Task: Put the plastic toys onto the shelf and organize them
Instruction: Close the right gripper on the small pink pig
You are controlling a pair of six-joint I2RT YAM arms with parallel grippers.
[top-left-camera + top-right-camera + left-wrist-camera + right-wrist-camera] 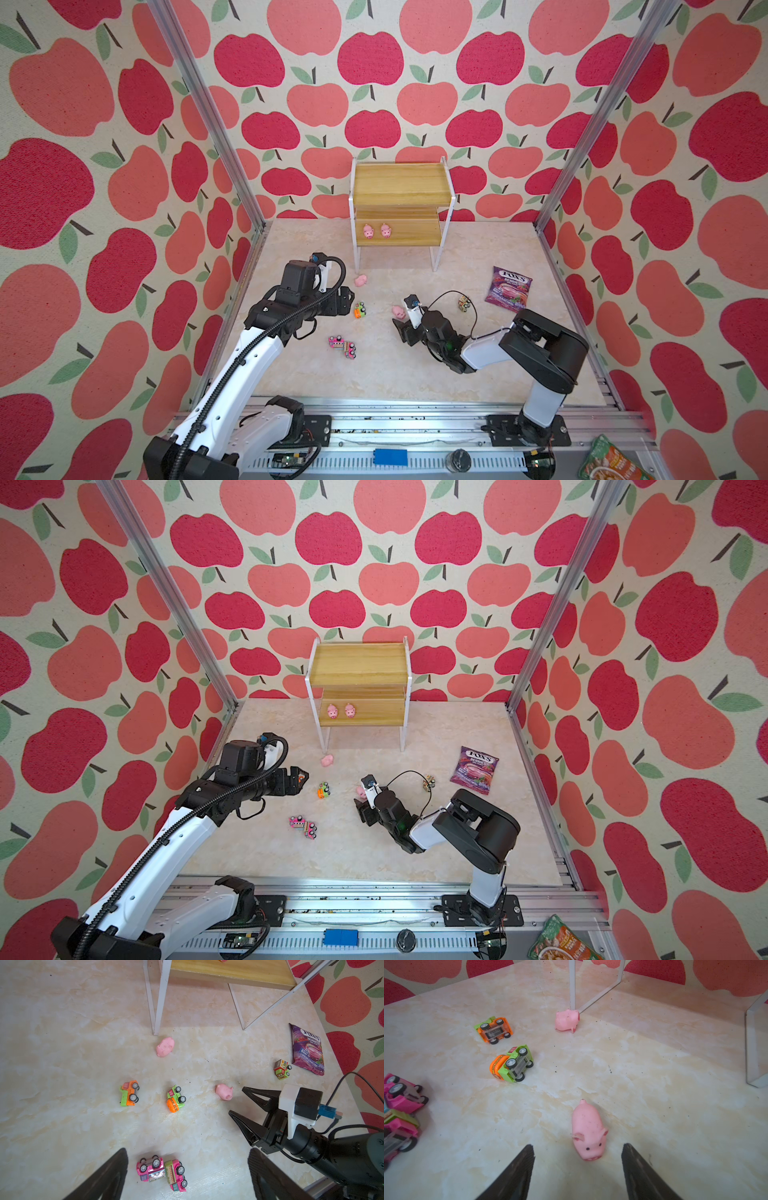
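The shelf (pixel 399 183) stands at the back with two pink pigs (pixel 368 231) (pixel 386 230) on its lower board. A third pig (pixel 360 280) lies by its front left leg. My right gripper (pixel 578 1147) is open, low over the floor, and the head of a fourth pig (pixel 588 1128) sits between its fingertips, untouched. My left gripper (pixel 188 1153) is open and empty above two pink trucks (pixel 162 1171). Two orange-green trucks (pixel 129 1094) (pixel 175 1098) lie on their sides mid-floor. A green-brown truck (pixel 464 303) lies on its side by the bag.
A purple candy bag (pixel 509 289) lies at the right of the floor. Apple-patterned walls and metal posts (pixel 540 224) close in the sides and back. A metal rail (pixel 415 419) runs along the front, with a green snack packet (pixel 606 461) beyond it.
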